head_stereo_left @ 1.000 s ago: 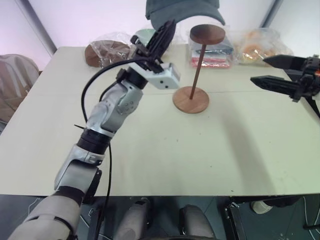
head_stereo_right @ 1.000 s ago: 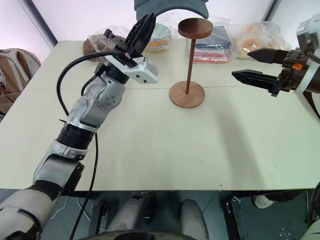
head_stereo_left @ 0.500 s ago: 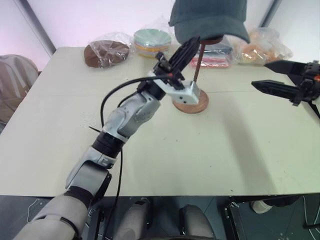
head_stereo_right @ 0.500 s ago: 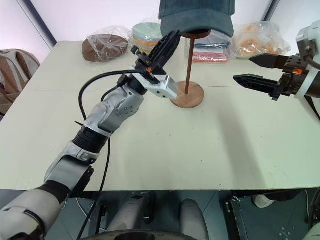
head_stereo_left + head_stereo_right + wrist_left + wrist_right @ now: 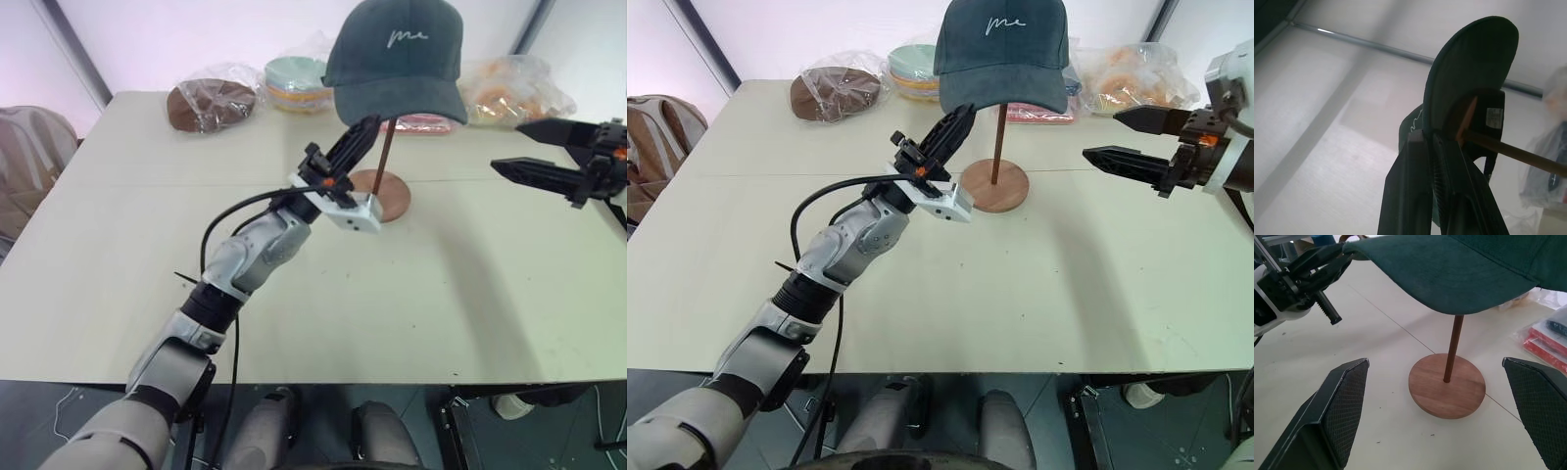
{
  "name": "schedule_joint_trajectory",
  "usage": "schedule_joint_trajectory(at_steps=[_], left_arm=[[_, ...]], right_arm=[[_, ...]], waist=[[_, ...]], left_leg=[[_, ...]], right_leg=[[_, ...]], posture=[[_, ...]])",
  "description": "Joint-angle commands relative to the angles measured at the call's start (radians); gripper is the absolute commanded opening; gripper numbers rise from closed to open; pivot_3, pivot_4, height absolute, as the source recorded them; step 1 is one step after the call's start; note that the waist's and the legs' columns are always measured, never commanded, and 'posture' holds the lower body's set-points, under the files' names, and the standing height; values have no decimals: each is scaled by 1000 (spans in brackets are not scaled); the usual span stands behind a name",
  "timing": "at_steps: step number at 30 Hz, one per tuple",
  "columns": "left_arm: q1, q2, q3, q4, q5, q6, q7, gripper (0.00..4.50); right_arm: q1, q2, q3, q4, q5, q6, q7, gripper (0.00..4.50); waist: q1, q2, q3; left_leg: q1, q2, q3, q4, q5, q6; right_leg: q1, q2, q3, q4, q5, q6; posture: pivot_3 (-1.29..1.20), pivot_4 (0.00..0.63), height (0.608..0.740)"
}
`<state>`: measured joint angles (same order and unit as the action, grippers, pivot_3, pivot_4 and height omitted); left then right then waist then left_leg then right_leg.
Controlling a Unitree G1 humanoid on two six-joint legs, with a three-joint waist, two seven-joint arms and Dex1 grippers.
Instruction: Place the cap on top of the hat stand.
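left fingers (image 5: 955, 119) pinch brim edge of dark teal fabric baseball cap (image 5: 1001, 51), now lowered onto brown wooden hat stand (image 5: 995, 182); right gripper (image 5: 1112, 135) spread wide, empty, nearby. bagged plates (image 5: 833, 91) behind.

Matt cloth cap (image 5: 1000, 51), smooth wooden hat stand (image 5: 993, 183)

The left arm is reaching from the near left toward the middle of the scene, its wrist angling upward and to the right. The left gripper (image 5: 958, 117) is pointing up and away, its two black fingers pressed together and pinching the edge of the cap's (image 5: 1000, 51) brim. The right gripper (image 5: 1117, 137) is hanging at the right side, pointing left and roughly level, with its two fingers spread well apart and nothing between them.
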<state>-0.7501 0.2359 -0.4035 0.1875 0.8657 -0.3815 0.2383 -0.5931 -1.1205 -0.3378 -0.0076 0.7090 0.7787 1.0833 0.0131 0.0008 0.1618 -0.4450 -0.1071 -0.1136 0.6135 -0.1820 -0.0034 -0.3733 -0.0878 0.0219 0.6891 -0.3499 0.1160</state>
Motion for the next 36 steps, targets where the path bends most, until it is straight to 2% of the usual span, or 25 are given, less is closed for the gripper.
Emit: schedule_joint_trajectory(at_steps=[1,26,28,30,34,36], left_arm=[[-1,0,-4,-37,8,-9,15,149],[77,-5,-11,-28,-59,-67,-35,149],[81,-6,-12,-26,-74,-74,-45,702],[84,-8,-10,-27,-84,-79,-53,1494],[92,-12,-11,-16,-116,-92,-79,3510],[103,-16,-15,-1,-177,-117,-123,4455]], right_arm=[[-26,-16,-17,-17,0,-12,3,4500],[-29,-14,-10,-22,-3,-16,-4,4500],[-30,-16,-9,-21,-4,-16,-3,4500],[-30,-17,-10,-21,-4,-16,-3,4500],[-31,-16,-10,-22,-4,-16,-4,4500],[-30,-17,-11,-24,-3,-14,-4,4500]], waist=[[0,0,0],[0,0,0],[0,0,0],[0,0,0],[0,0,0],[0,0,0]], left_leg=[[0,0,0,0,0,0],[0,0,0,0,0,0],[0,0,0,0,0,0],[0,0,0,0,0,0],[0,0,0,0,0,0],[0,0,0,0,0,0]], right_leg=[[0,0,0,0,0,0],[0,0,0,0,0,0],[0,0,0,0,0,0],[0,0,0,0,0,0],[0,0,0,0,0,0],[0,0,0,0,0,0]], posture=[[0,150,740],[0,150,740],[0,150,740],[0,150,740],[0,150,740],[0,150,740]])
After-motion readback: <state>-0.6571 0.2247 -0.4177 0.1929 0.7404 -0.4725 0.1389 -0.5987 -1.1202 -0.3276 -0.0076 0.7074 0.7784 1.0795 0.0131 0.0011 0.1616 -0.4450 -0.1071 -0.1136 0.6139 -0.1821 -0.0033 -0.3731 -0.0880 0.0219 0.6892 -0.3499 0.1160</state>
